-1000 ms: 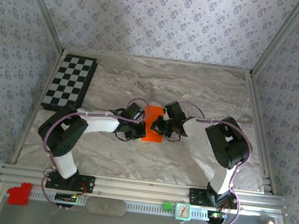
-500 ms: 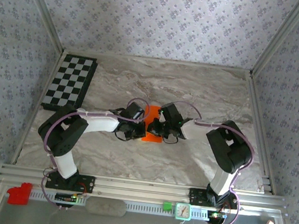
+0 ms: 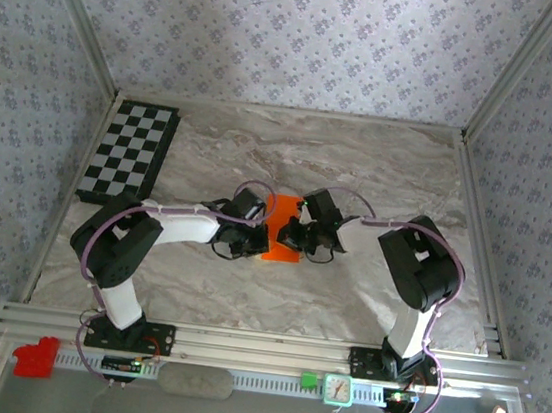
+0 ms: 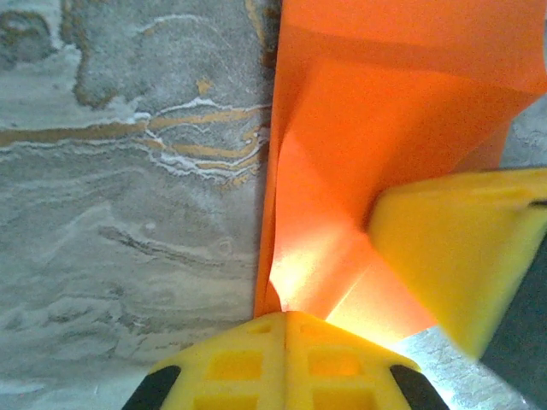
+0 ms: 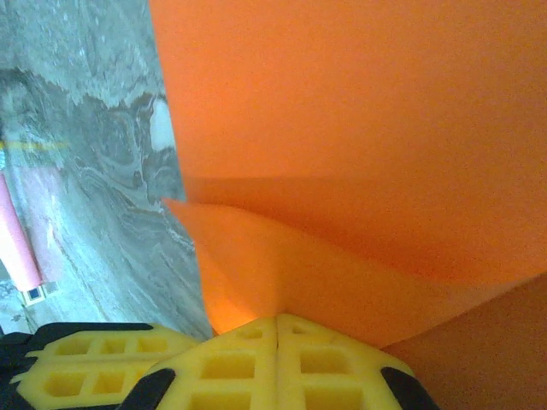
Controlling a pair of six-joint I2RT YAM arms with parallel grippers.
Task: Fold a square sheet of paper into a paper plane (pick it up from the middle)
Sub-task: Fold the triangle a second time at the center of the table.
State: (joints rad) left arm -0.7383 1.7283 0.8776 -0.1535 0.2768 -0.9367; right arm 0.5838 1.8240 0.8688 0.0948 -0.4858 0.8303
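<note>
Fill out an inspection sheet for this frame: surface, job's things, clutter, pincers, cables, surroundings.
Surface: marbled grey table, flat and dry-looking.
Job's things: orange paper, partly folded, mid-table between the two arms; the wrist views show raised folds in it.
Clutter: checkerboard at the far left corner; red block on the near ledge, off the marble.
Pincers: left pincer shut, pinching a fold of the paper; right pincer shut, pinching a fold likewise.
Cables: lilac cables looped along both arms.
Surroundings: patterned walls on three sides; metal rail along the near edge.
</note>
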